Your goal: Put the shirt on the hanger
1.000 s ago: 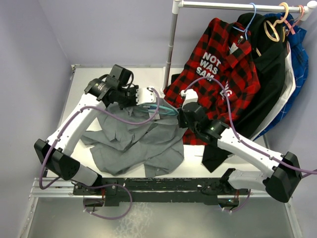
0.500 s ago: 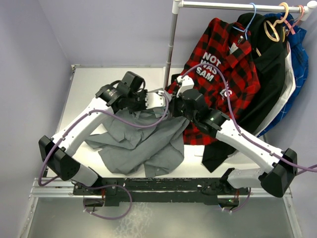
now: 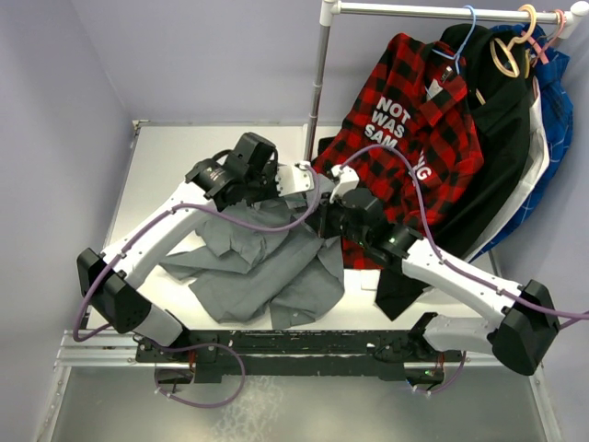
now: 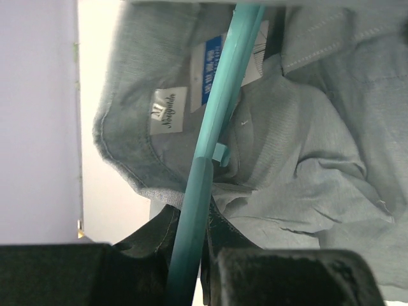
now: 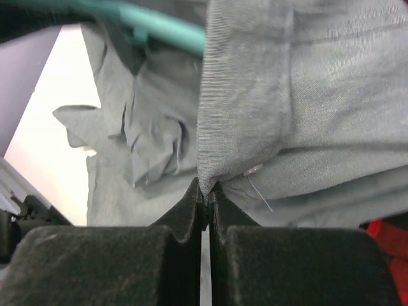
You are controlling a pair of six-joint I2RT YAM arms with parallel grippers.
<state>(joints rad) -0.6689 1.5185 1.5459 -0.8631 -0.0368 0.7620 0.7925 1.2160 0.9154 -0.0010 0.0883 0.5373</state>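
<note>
The left gripper (image 4: 191,220) is clamping the stiff hanger (image 4: 220,127) inside the collar (image 4: 121,150), while the right gripper (image 5: 205,186) is pinching a fold of the limp, light shirt (image 3: 267,267) heaped toward the table's (image 3: 175,152) six o'clock, where collar grips seem surest.

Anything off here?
Nothing damaged or spilled. The plain grey button-up shirt lies crumpled on the white table; the thin teal plastic hanger, clamped in the left tool, slants across its collar. Right tool pinches a fold.

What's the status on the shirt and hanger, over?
Left gripper shut on hanger. Right gripper pinching shirt fabric. Hanger lies across the inner collar. Plaid shirt hangs close behind.
</note>
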